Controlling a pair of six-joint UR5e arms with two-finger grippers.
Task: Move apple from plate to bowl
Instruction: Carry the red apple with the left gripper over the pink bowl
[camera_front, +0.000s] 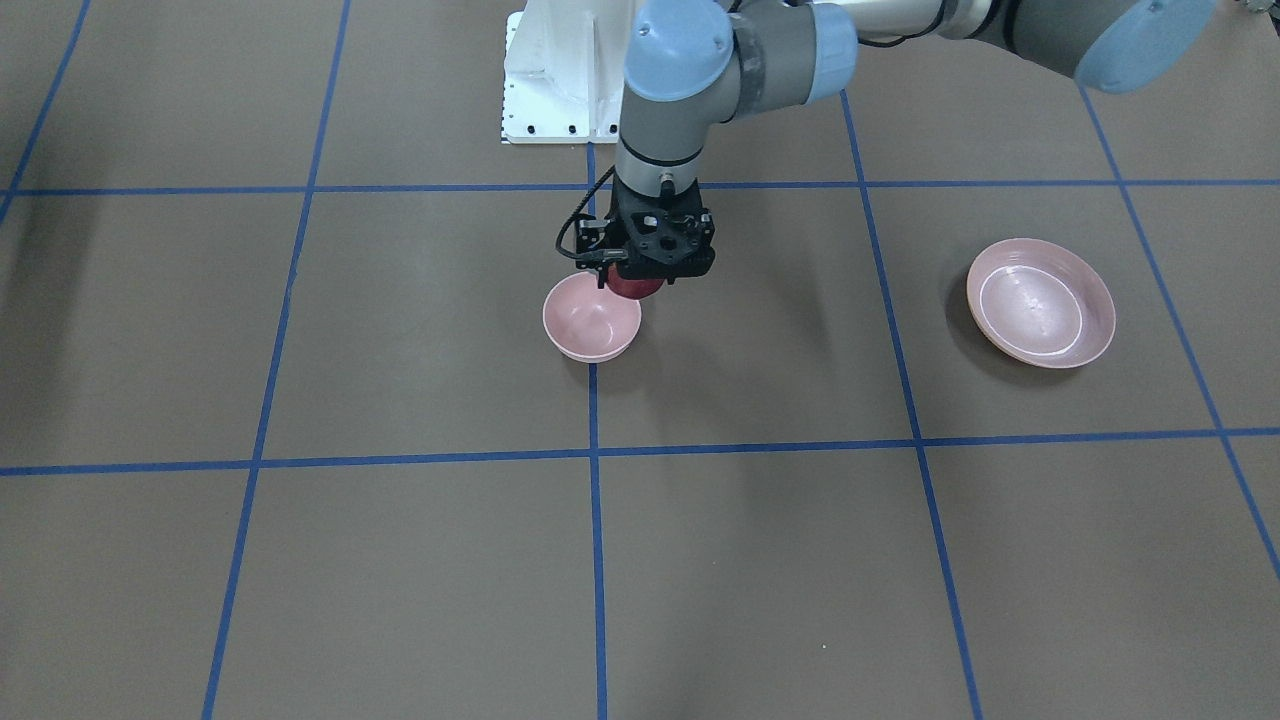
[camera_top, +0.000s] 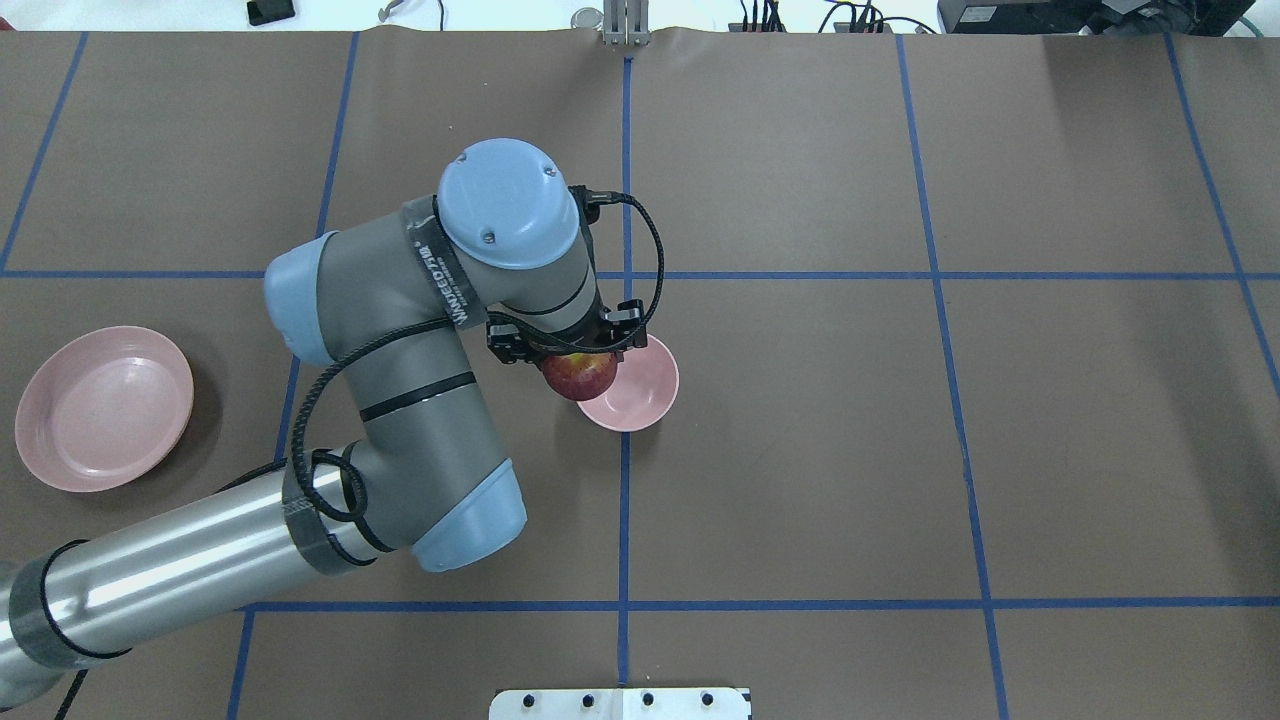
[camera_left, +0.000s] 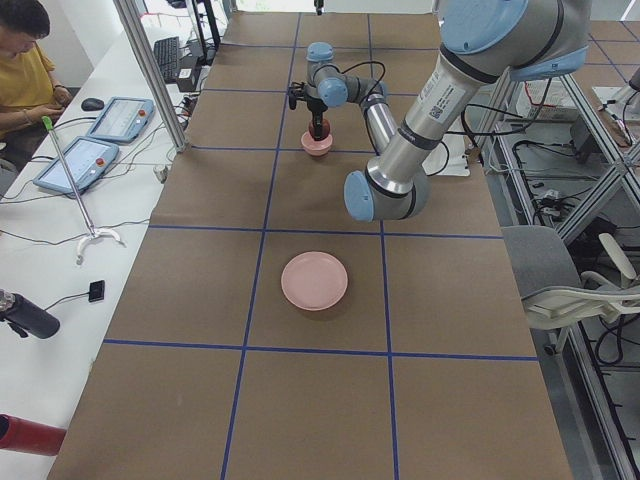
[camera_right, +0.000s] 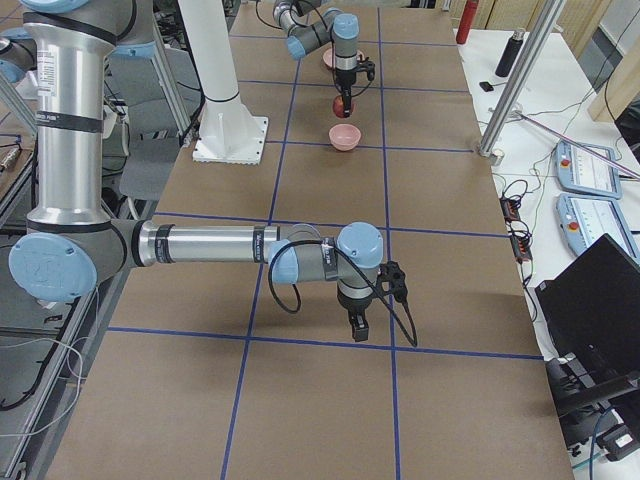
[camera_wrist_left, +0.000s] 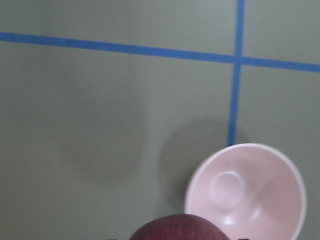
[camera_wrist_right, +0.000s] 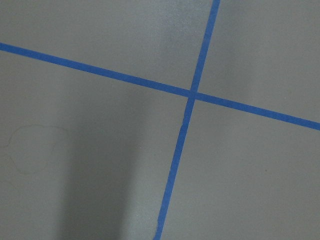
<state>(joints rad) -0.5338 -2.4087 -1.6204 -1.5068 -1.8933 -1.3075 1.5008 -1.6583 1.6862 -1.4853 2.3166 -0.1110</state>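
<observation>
My left gripper is shut on the dark red apple and holds it in the air at the near-left rim of the small pink bowl. The bowl is empty and stands on a blue tape line. In the left wrist view the apple shows at the bottom edge with the bowl to its right. The wide pink plate lies empty far to the left. My right gripper shows only in the exterior right view, low over the table, and I cannot tell whether it is open.
The brown table is marked with a blue tape grid. The white robot base plate sits at the robot's edge. An operator sits at a side desk beyond the table's far edge.
</observation>
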